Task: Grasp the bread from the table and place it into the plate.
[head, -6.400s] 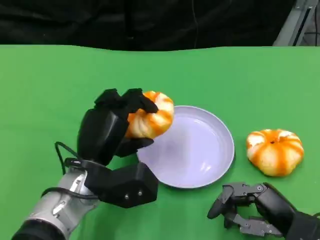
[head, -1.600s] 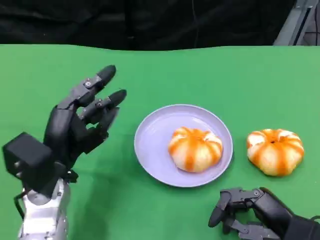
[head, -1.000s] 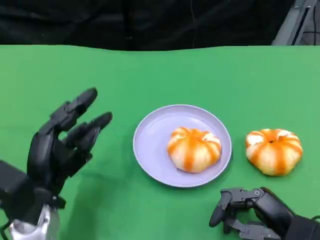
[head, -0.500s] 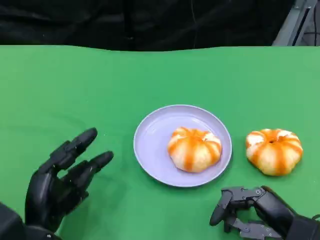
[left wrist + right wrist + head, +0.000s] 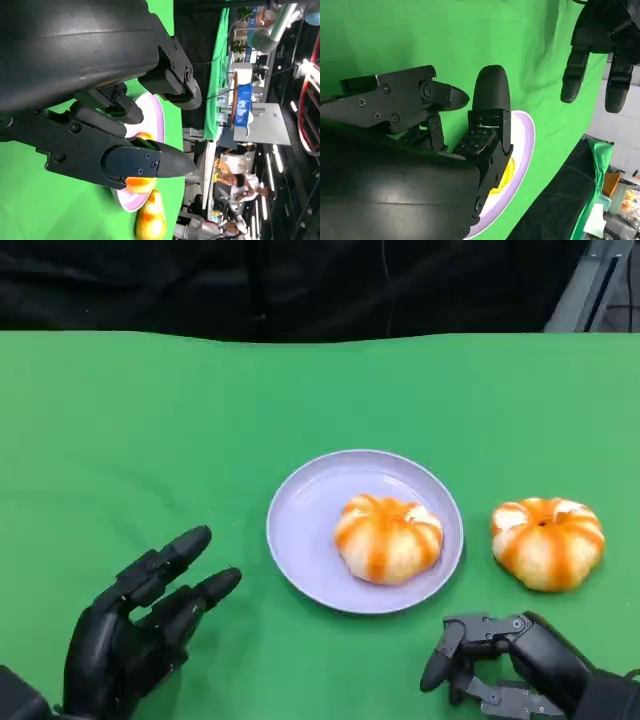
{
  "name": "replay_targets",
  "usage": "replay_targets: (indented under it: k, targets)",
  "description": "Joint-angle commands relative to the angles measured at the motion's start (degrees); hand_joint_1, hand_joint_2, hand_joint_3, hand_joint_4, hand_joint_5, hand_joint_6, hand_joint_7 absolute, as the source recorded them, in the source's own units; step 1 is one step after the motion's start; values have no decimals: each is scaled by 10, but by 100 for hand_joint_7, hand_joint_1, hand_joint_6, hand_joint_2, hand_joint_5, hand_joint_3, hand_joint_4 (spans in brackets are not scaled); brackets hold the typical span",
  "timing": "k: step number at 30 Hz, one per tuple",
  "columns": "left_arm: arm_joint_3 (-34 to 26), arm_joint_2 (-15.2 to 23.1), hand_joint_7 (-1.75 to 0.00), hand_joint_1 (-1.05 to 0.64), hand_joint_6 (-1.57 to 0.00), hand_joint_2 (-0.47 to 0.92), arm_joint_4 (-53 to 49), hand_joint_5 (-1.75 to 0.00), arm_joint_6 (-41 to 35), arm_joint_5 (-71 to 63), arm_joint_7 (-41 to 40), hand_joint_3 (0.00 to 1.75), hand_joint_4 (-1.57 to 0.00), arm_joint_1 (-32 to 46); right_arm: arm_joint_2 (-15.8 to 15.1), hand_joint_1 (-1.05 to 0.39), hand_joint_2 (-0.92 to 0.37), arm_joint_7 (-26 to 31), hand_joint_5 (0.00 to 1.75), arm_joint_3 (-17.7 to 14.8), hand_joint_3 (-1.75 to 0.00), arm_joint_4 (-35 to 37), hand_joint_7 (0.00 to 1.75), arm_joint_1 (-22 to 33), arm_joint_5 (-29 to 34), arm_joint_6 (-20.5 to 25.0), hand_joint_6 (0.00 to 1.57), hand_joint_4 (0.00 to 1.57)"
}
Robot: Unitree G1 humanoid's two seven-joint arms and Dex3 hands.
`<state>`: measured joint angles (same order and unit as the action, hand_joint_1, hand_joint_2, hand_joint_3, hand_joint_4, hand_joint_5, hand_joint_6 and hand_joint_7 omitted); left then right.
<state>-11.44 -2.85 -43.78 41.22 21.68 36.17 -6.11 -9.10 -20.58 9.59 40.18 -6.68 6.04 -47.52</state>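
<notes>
A round orange-and-white bread (image 5: 388,538) lies in the lilac plate (image 5: 300,502) at the table's middle. A second, similar bread (image 5: 548,542) sits on the green cloth just right of the plate. My left hand (image 5: 140,635) hovers low at the near left, well away from the plate, its fingers spread and holding nothing. My right hand (image 5: 500,660) rests near the front edge, below the second bread, with loosely bent fingers and nothing in them. The left wrist view has the plate (image 5: 155,117) and the outer bread (image 5: 150,222) beyond my fingers.
Green cloth (image 5: 150,420) covers the table, with a dark backdrop behind its far edge. In the right wrist view the plate (image 5: 522,150) lies past my fingers, and my left hand (image 5: 600,45) hangs beyond it. People and stands are far off in the left wrist view.
My left hand, which held the bread over the plate's rim, has let it go into the plate and drawn back to the near left. The right hand has stayed put.
</notes>
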Motion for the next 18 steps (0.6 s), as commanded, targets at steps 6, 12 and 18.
replay_targets:
  k: [6,12,18]
  targets:
    - [13,13,0,-39,-66,89,-42,0,31,-44,-2,8,-78,-7,-12,-2,-92,-3,149,-5,-45,-3,100,7,-7,-1,81,70]
    - [12,14,0,-33,-66,90,-47,0,35,-53,-6,3,-77,-8,-12,-2,-92,-3,149,-5,-45,-3,100,7,-6,-2,81,71]
    - [34,26,0,-2,-67,92,-59,0,38,-98,-26,8,-78,-9,-13,-2,-92,-3,149,-5,-46,-6,99,7,-6,0,81,71]
